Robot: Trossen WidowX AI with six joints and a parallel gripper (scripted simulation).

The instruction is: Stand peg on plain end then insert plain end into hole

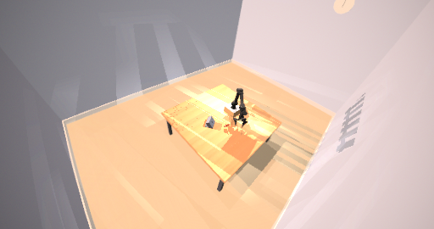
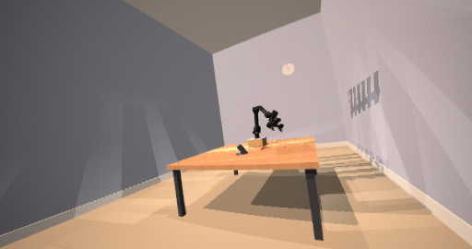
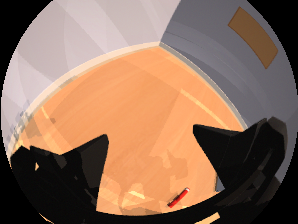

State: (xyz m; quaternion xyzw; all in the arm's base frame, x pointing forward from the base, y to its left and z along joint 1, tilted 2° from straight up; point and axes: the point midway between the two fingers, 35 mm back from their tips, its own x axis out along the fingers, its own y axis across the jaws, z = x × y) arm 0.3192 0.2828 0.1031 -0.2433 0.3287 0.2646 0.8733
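The red peg point(image 1: 226, 125) point(image 2: 262, 148) point(image 3: 179, 198) lies on its side on the table point(image 1: 186, 114) point(image 2: 281, 160). In the wrist view its white band is near its upper right end. The grey sloped panel point(image 1: 209, 121) point(image 2: 241, 148) stands on the table, to the left of the peg in the top and exterior views; its hole is too small to make out clearly. My gripper point(image 1: 241, 121) point(image 2: 279, 129) point(image 3: 151, 134) is open and empty, in the air above the table, to the right of the peg in the top and exterior views. In the wrist view the peg shows low, between the fingers and far below them.
A wooden block point(image 2: 256, 143) stands by the arm's base, behind the peg in the exterior view. The black arm point(image 1: 240, 96) point(image 2: 256, 117) reaches from there over the table. Patches of light and shadow cover the table top.
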